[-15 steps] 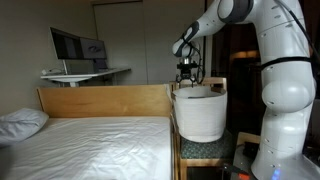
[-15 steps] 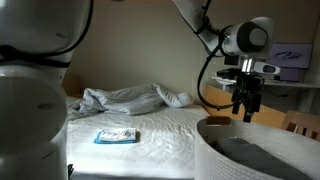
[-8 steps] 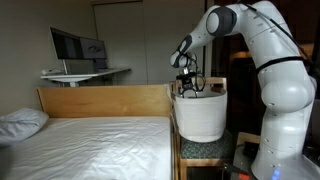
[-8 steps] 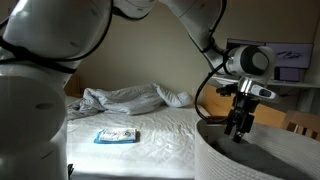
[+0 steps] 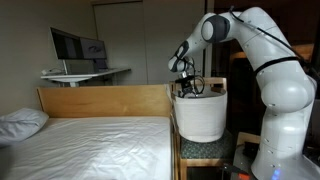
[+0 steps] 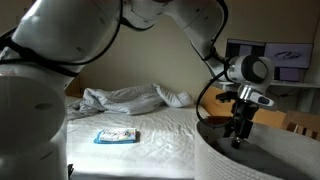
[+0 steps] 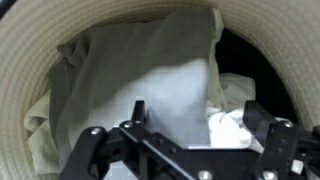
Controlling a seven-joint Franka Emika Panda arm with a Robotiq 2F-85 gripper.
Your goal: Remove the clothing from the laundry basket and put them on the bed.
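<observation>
Poised at the mouth of the laundry basket [image 5: 200,118] with the fingers of the gripper [image 7: 195,115] spread wide, pinching nothing; directly beneath, inside the basket, the clothing [image 7: 150,80]: grey on top, white and black to one side; just beside the basket, the bed [image 5: 90,140], white-sheeted, pillow [image 5: 20,122] at the end away from the basket
</observation>
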